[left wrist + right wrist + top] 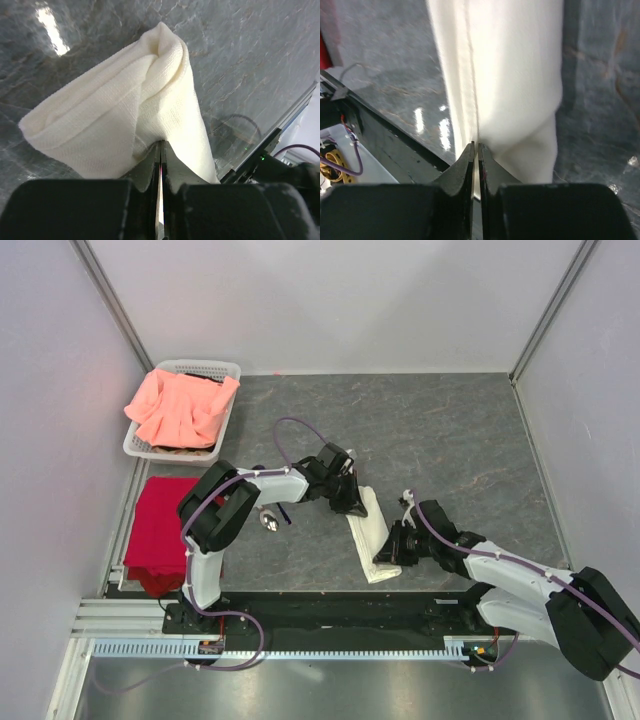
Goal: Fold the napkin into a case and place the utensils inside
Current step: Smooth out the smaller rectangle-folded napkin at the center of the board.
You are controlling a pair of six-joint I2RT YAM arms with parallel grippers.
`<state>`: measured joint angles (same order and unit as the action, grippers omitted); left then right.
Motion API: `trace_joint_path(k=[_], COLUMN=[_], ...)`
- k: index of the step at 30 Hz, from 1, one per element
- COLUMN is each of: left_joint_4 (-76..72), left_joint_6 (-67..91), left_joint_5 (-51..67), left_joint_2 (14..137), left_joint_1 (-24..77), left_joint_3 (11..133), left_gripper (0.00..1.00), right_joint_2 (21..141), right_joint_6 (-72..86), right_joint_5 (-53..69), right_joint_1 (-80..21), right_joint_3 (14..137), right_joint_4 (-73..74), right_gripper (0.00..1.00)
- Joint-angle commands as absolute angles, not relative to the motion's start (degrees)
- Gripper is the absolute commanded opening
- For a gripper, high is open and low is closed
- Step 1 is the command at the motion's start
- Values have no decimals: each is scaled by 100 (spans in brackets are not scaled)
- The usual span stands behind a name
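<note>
The cream-white napkin [368,530] lies folded into a narrow strip in the middle of the grey table, stretched between both arms. At its far end my left gripper [352,505] is shut on a bunched fold of the napkin [125,110], the jaws pinched tight at the left gripper tips [161,145]. At the near end my right gripper [386,558] is shut on the edge of the napkin [510,75], the cloth running away from the right gripper tips [476,146]. The utensils [271,520] lie left of the napkin, under the left arm, with a silver spoon bowl showing.
A white basket [200,367] at the back left holds a salmon-pink cloth [182,405]. A red cloth [160,525] lies by the left wall. The black base rail [330,610] runs along the near table edge, just in front of the right gripper.
</note>
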<state>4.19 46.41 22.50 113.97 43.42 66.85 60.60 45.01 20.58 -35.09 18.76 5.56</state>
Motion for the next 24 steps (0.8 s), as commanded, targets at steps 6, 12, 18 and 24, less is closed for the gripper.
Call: trace_joint_path(k=[6,12,18,24], left_joint_4=[668,975,1634,1854], left_joint_6=[4378,3983,3569,3498], left_joint_5=[2170,2233,1319,906], left_joint_2=[11233,10425,9976,10414], left_joint_1=[4272,4307,4254,4192], left_joint_3=[6952,6943,7101,7374], left_gripper=[9,43,41,36], right_joint_2=[5757,5958,7346,8638], right_joint_6=[4747,4237,3727,3735], right_joint_5=[1662,1213,1309,1459], right_joint_1=[-3779,-3499,-3050,-2821], right_joint_3=[1633,2837,4024,4921], right_joint_4=[745,1415,1327,923], right_gripper=[12,18,30,36])
